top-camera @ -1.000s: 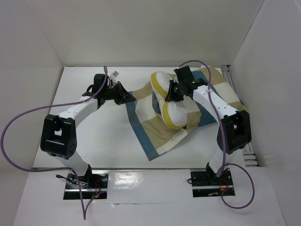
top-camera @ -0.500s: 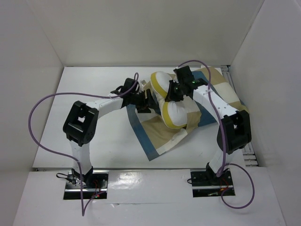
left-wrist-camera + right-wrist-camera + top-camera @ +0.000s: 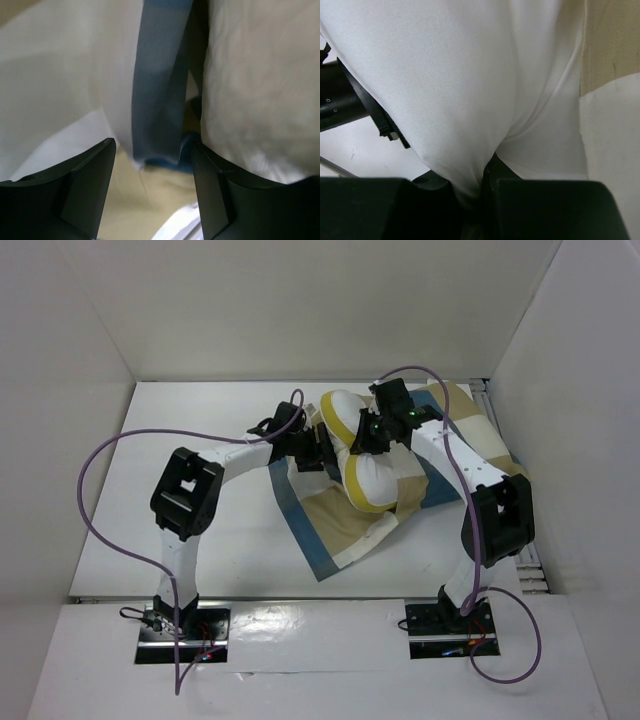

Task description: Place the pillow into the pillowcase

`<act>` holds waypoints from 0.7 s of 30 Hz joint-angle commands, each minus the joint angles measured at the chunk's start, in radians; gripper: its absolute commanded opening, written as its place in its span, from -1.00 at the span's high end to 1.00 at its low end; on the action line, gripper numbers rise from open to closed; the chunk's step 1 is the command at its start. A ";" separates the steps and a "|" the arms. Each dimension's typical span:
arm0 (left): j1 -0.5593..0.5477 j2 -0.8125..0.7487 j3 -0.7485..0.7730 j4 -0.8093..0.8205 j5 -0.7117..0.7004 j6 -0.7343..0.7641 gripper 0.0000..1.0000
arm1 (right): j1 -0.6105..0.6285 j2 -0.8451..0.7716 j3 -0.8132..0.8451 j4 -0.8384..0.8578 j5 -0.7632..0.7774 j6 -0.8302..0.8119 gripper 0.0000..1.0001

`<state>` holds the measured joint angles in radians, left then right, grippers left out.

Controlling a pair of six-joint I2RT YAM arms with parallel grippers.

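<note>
White pillow point(image 3: 372, 478) pinched in R jaws, L jaws spread around blue pillowcase point(image 3: 335, 525) edge.

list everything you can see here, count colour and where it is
pillow: 1, white with yellow piping, bunched on the pillowcase, right of centre
pillowcase: 1, blue, tan and cream checks, spread on the table under the pillow
table: 1, white, under everything
walls: 3, white, around the table
cables: 2, purple, one looping off each arm
arms: 2, white and black, bases at near edge
left gripper: 1, black, open, jaws either side of the pillowcase's blue edge
right gripper: 1, black, shut on the pillow
</note>
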<state>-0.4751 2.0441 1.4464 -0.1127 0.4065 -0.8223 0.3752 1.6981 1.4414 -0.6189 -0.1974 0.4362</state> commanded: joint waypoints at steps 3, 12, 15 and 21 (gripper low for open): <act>-0.028 0.040 0.066 0.028 -0.080 -0.028 -0.49 | 0.014 -0.025 0.068 0.011 -0.046 0.015 1.00; -0.045 0.085 0.151 -0.082 -0.144 -0.086 0.45 | 0.014 -0.025 0.068 -0.012 -0.021 0.015 1.00; -0.008 0.024 0.102 -0.082 -0.144 -0.074 0.83 | 0.014 -0.035 0.068 -0.024 0.009 0.015 1.00; 0.021 -0.036 0.065 -0.102 -0.111 -0.043 1.00 | 0.014 -0.026 0.077 -0.024 0.027 0.015 1.00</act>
<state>-0.4690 2.0903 1.5246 -0.2016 0.2752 -0.8917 0.3820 1.6981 1.4555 -0.6323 -0.1799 0.4370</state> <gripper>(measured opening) 0.037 0.177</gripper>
